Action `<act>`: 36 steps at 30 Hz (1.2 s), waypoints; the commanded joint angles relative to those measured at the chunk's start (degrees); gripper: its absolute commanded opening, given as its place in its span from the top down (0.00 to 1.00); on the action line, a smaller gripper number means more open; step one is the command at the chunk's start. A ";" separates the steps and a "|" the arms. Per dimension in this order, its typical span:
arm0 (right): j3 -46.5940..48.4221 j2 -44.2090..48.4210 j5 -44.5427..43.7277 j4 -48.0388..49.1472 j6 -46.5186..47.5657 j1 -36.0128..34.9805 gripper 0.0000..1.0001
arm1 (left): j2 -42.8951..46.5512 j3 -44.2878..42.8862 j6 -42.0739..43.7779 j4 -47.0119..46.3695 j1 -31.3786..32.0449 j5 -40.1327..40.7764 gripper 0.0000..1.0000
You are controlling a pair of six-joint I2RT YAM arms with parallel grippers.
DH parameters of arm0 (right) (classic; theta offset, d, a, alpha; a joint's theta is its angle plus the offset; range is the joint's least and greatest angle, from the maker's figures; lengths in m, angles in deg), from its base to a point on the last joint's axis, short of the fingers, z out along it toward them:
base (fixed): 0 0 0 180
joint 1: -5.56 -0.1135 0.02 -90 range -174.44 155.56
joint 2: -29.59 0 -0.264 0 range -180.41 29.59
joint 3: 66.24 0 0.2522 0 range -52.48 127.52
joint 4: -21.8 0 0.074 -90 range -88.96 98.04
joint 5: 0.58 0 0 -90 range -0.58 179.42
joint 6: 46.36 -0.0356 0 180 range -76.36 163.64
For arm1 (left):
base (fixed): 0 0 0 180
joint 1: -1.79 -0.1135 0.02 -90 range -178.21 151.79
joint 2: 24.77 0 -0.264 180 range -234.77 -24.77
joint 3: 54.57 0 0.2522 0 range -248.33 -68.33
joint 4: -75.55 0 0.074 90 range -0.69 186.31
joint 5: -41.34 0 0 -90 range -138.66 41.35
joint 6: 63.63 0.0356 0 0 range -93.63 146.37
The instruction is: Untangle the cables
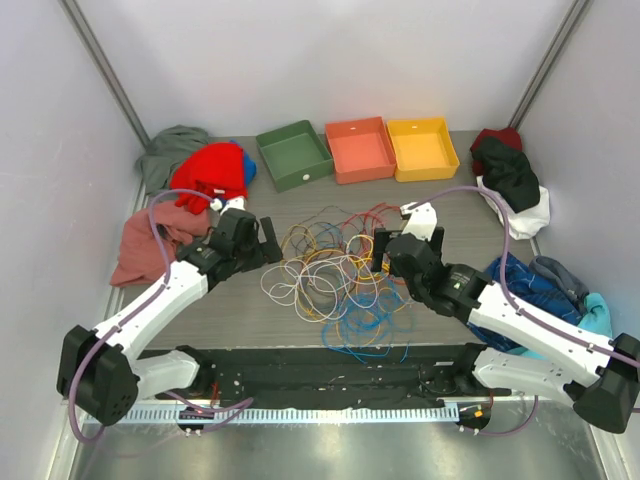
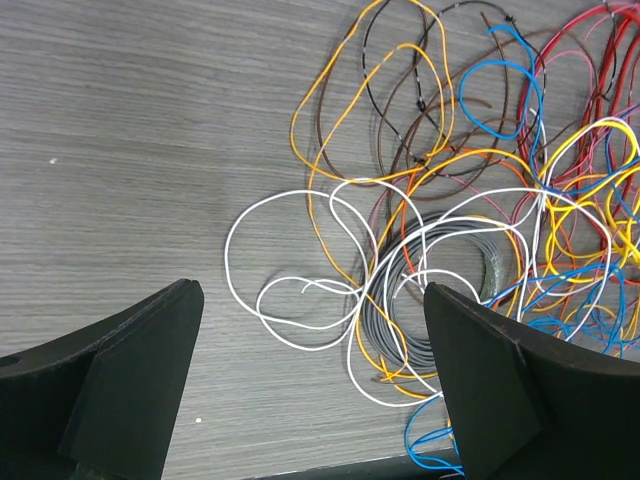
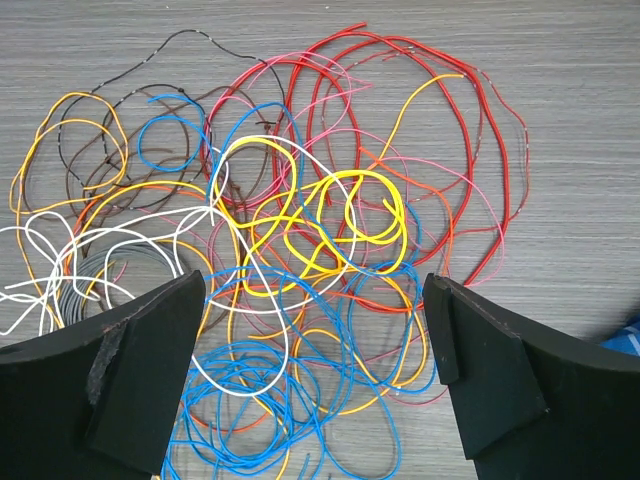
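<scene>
Left gripper and right gripper both gape wide, holding nothing, flanking the tangled cables mid-table. The wrist views reveal what seems a grey coil, indistinct from above.

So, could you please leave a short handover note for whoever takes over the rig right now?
Left gripper: open, empty, at the left edge of the pile.
Right gripper: open, empty, at the pile's right edge.
Cables: one tangled heap between the grippers, white loops on the left, red on the far right, blue at the near edge.
Done: nothing separated yet.
Left: all of the untangling.
</scene>
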 commanded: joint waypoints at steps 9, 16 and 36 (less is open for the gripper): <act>-2.02 -0.46 -0.03 2.21 -2.27 -0.10 0.01 | -7.18 0.13 -3.25 -10.53 8.09 -0.25 0.11; -3.25 0.15 0.42 2.48 -3.41 -0.10 0.01 | -17.46 -6.54 -2.65 -14.49 13.98 1.68 0.15; -4.13 1.82 -0.90 1.77 -2.36 -0.10 0.01 | -35.05 -20.87 8.69 -7.28 16.00 8.19 0.30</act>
